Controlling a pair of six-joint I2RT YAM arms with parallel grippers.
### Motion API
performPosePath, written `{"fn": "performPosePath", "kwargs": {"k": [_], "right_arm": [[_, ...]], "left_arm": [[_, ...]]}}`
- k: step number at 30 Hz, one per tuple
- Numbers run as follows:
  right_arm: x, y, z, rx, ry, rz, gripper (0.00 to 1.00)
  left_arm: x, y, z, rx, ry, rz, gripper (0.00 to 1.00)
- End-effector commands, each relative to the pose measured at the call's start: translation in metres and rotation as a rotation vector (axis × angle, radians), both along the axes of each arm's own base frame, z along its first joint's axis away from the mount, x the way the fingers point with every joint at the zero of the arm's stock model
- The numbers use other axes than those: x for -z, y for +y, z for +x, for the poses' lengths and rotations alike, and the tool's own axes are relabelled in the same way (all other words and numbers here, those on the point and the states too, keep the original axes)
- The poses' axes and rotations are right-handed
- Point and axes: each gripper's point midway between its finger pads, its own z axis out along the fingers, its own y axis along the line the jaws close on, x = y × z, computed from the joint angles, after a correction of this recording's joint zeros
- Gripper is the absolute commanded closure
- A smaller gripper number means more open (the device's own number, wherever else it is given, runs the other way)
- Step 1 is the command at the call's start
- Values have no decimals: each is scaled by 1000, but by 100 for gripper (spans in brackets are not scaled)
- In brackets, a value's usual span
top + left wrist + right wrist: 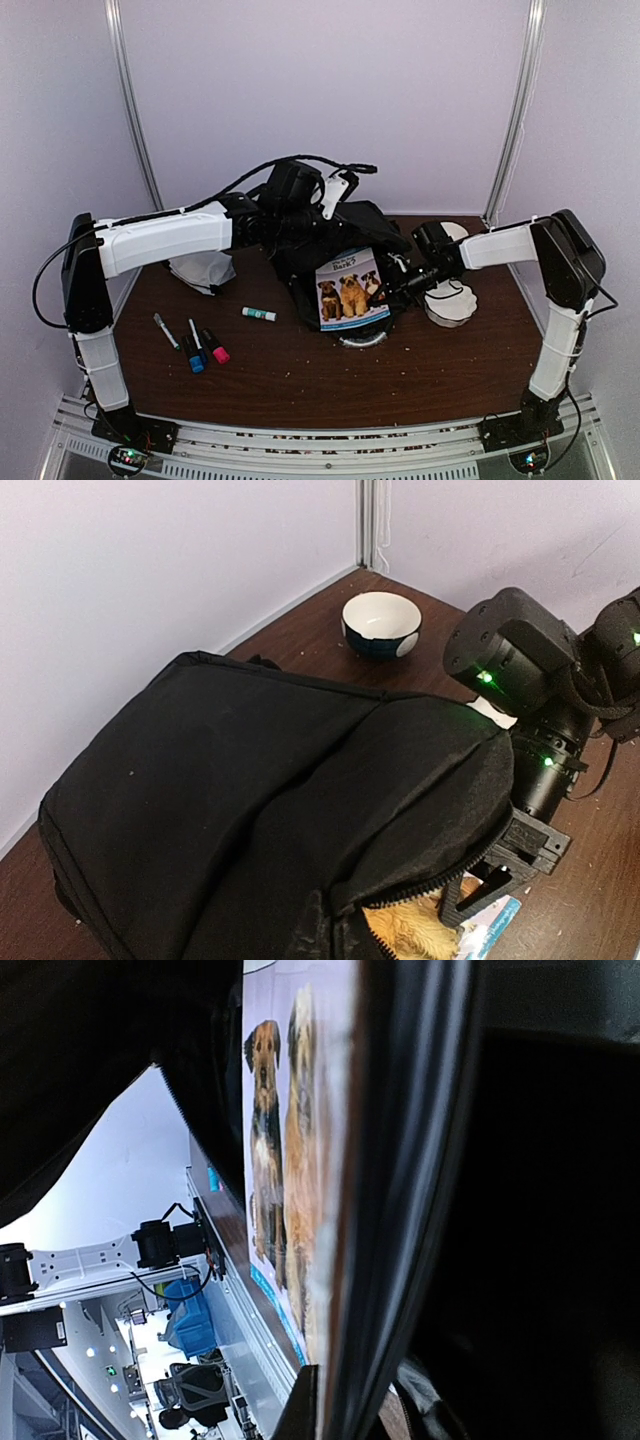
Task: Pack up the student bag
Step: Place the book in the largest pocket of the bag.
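The student bag (345,228) is a large black backpack lying at the back middle; it fills the left wrist view (250,800), its zip mouth open at the lower right. A book with dogs on its cover (349,288) sticks out of the mouth towards me, and also shows in the left wrist view (420,932) and the right wrist view (280,1160). My right gripper (397,283) is shut on the book's right edge (340,1415). My left gripper (305,200) is shut on the raised upper edge of the bag's mouth, by the zip; its fingers are buried in the fabric.
Three markers (195,345) and a glue stick (258,314) lie at the front left. A grey-white cloth (200,270) lies under the left arm. A white bowl (381,625) stands at the back right. A white scalloped dish (452,302) is right of the book.
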Motion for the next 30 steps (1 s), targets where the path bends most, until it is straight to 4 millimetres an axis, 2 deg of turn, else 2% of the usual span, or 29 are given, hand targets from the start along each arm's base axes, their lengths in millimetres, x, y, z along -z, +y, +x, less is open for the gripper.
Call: {"fn": "performPosePath", "kwargs": {"k": [1,7,8,11,19,24,30], "right_arm": [[15,-7,8,14,1,-77,100],[20,-11,19,23,-7,-91,94],[22,-13,23,26,-2,-99,90],[22,-15,26,32,9,-97,70],[-10,-19,23,50,-80,-81,50],[-22,-31,13,38,-146,-136,42],[-28,-54,1,-18,-251,-267,37]], "left_arm": [[-109,-8,-9,32,-196,-242,100],[-107,-8,-11,33,-195,-235,100],[-106,-9,-10,33,-196,-233,100],[-104,-9,-10,32,-196,-227,100],[-100,-6,-7,14,-202,-209,100],[-99,-3,-5,-3,-213,-200,100],[-100,1,-5,-14,-224,-192,100]]}}
